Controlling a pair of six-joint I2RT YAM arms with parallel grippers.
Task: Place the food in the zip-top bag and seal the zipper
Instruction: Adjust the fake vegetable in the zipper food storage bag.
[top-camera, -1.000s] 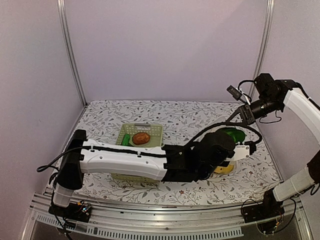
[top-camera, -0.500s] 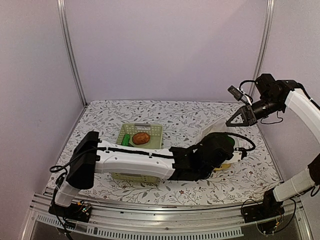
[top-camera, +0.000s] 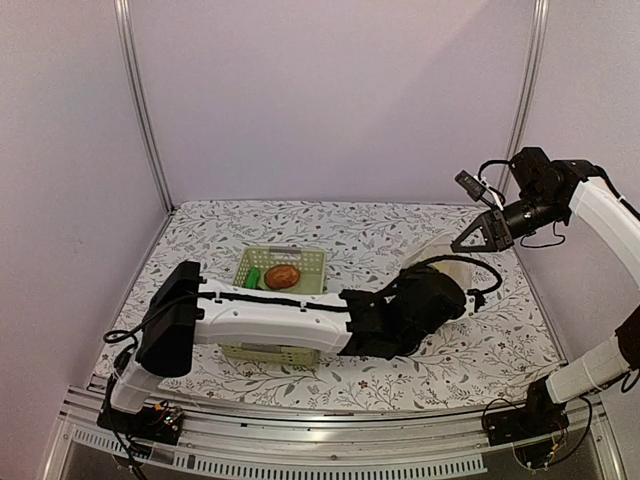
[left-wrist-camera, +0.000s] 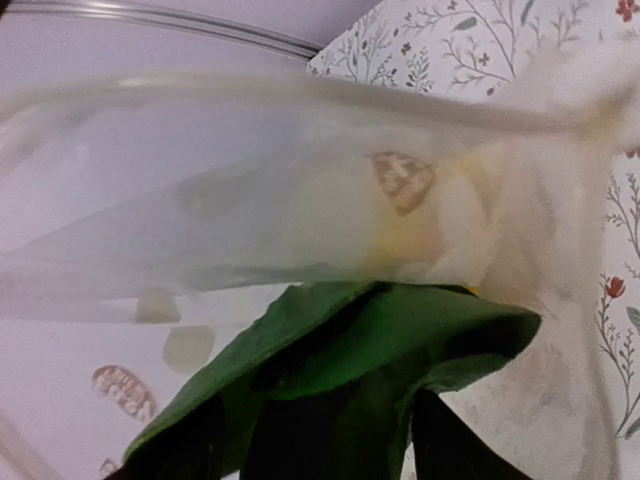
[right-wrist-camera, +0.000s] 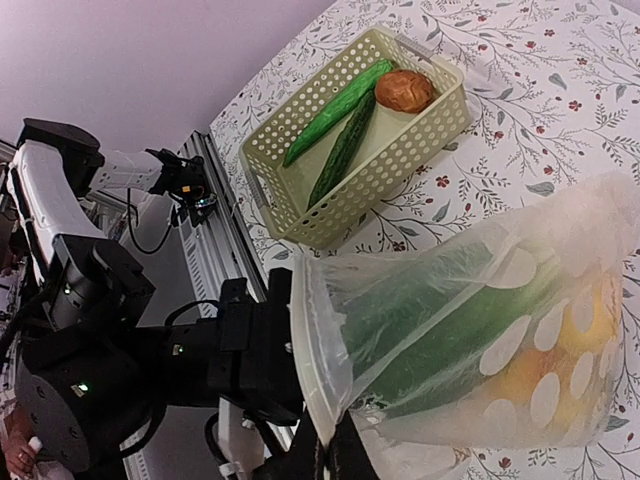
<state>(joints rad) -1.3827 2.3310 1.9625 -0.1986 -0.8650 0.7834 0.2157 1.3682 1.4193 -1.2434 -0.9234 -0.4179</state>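
The zip-top bag (right-wrist-camera: 500, 300), clear with white dots, hangs open-mouthed from my right gripper (right-wrist-camera: 338, 455), which is shut on its rim by the whitish zipper (right-wrist-camera: 306, 330). Green food (right-wrist-camera: 450, 320) and yellow-orange food (right-wrist-camera: 565, 345) lie inside it. My left gripper (left-wrist-camera: 315, 400) is inside the bag's mouth. Its dark fingers (left-wrist-camera: 450, 445) stand apart, with a green leafy piece (left-wrist-camera: 400, 330) lying loose over them. In the top view the bag (top-camera: 440, 258) hangs below the right gripper (top-camera: 468, 238) and covers the left gripper's fingers.
A pale green lattice basket (top-camera: 285, 251) stands at the table's middle left, holding a reddish-brown piece (top-camera: 282, 276) and two long green vegetables (right-wrist-camera: 340, 110). My left arm (top-camera: 260, 318) stretches across the front of the table, past the basket. A metal rail runs along the near edge.
My left jaws have parted, letting go of the green leafy piece. The left wrist has pushed down into the bag's mouth, and the green and yellow food no longer show from above.
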